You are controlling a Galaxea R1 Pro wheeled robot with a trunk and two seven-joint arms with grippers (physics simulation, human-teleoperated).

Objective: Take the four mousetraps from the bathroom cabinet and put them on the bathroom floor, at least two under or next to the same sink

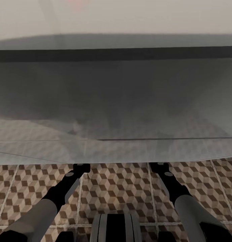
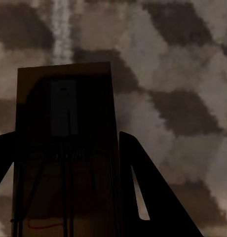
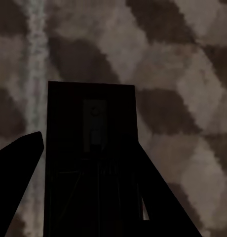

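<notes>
Each of the 2 grippers clamps 1 flat rectangular wooden mousetrap with dark wire parts: the left gripper (image 2: 64, 197) holds one (image 2: 64, 123), the right gripper (image 3: 91, 197) another (image 3: 91, 143), both hanging above the cube-patterned brown, beige and white tiled bathroom floor (image 1: 116, 188), near a grey translucent panel's (image 1: 116, 101) lower edge

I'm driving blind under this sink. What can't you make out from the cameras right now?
- Head view: both arms run under the sink; its grey underside hides the jaws and whatever they hold.
- Left wrist view: the mousetrap is dark and cut off by the frame edge; whether it touches the bathroom floor is unclear.
- Right wrist view: the second mousetrap is nearly black, its wire parts unreadable.
</notes>
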